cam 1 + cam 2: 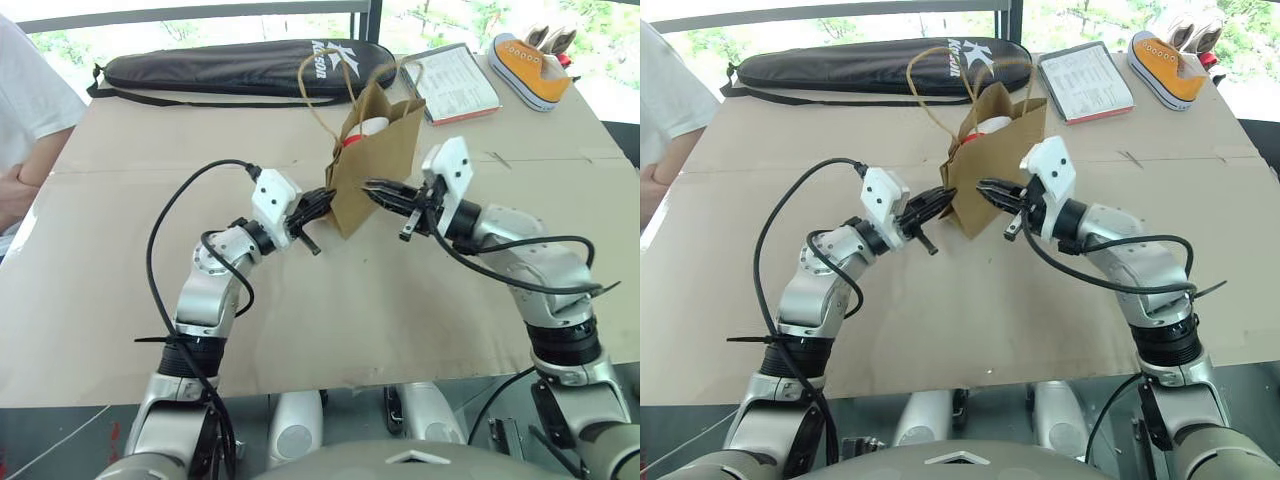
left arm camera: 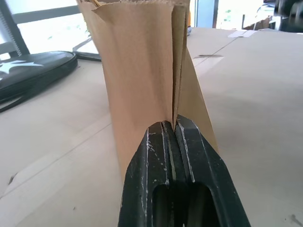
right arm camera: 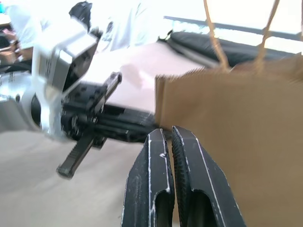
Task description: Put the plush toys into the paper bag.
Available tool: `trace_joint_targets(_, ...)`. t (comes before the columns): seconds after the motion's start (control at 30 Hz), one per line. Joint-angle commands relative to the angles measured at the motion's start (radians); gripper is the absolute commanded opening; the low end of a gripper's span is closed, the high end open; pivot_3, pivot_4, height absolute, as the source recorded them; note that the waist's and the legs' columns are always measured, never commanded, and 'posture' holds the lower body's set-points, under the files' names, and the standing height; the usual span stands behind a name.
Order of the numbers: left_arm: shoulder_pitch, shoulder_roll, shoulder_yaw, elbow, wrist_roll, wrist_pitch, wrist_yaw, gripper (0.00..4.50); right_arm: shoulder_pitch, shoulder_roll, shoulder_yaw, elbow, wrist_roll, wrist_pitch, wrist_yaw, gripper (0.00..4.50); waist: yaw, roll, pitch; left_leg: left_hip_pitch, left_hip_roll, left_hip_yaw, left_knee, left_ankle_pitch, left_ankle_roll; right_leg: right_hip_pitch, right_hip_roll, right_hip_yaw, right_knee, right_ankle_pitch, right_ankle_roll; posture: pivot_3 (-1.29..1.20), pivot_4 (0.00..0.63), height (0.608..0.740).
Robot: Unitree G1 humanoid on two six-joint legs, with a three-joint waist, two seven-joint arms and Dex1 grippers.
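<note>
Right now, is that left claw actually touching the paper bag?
Touching. The left wrist view shows the left gripper shut on a folded edge of the paper bag.

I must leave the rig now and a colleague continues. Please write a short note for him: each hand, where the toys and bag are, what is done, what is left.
Left hand: shut on the near edge of the paper bag.
Right hand: shut, at the bag's side; whether it pinches paper I cannot tell.
Bag: upright on the table, between both hands.
Done: the white and red plush toy sits in the bag's mouth.
Left: a brown toy cannot be seen; check inside the bag before letting go.
</note>
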Motion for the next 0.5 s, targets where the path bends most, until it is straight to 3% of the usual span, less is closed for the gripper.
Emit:
trace_joint_targets(0.03,-0.025,0.057,0.034,0.021,-0.053,-0.094,-0.137,0.02,0.035,-0.051,-0.037,-0.084,0.035,0.016,0.029,0.0,-0.001,0.0,0.0,0.0,0.0,0.0,0.0,0.0,0.0,0.0,0.0,0.0,0.0,0.0,0.0,0.0,0.15,0.74)
trace_joint_targets(0.07,-0.032,0.081,0.043,0.04,-0.072,-0.115,-0.191,0.02,0.052,-0.072,-0.049,-0.109,0.064,0.021,0.059,0.0,0.0,0.0,0.0,0.0,0.0,0.0,0.0,0.0,0.0,0.0,0.0,0.0,0.0,0.0,0.0,0.0,0.15,0.74)
trace_joint_targets(0.23,-0.12,0.23,0.093,0.227,-0.166,-0.217,-0.532,0.0,0.186,-0.214,-0.188,-0.236,0.237,0.057,0.191,2.21,0.0,0.0,0.0,0.0,0.0,0.0,-0.001,0.0,0.0,0.0,0.0,0.0,0.0,-0.001,-0.001,0.0,0.15,0.74)
trace_joint_targets(0.37,-0.227,0.284,0.11,0.425,-0.204,-0.273,-0.751,0.0,0.371,-0.359,-0.339,-0.286,0.238,0.007,0.274,4.09,0.01,0.0,0.0,0.0,-0.001,0.0,-0.001,0.0,0.0,0.001,-0.001,-0.001,-0.003,-0.002,-0.003,0.0,0.15,0.74)
trace_joint_targets(0.4,-0.255,0.283,0.109,0.484,-0.196,-0.305,-0.79,0.0,0.419,-0.381,-0.389,-0.297,0.247,-0.001,0.287,4.38,0.012,0.0,0.0,0.0,-0.001,0.0,-0.001,0.0,0.0,0.001,-0.001,-0.001,-0.003,-0.002,-0.004,0.0,0.15,0.74)
trace_joint_targets(0.5,-0.329,0.26,0.104,0.64,-0.173,-0.376,-0.866,0.0,0.517,-0.42,-0.497,-0.322,0.254,-0.023,0.3,4.38,0.015,0.0,0.0,0.0,-0.001,0.0,0.0,0.0,0.0,0.001,-0.002,-0.001,-0.003,-0.002,-0.003,0.0,0.15,0.74)
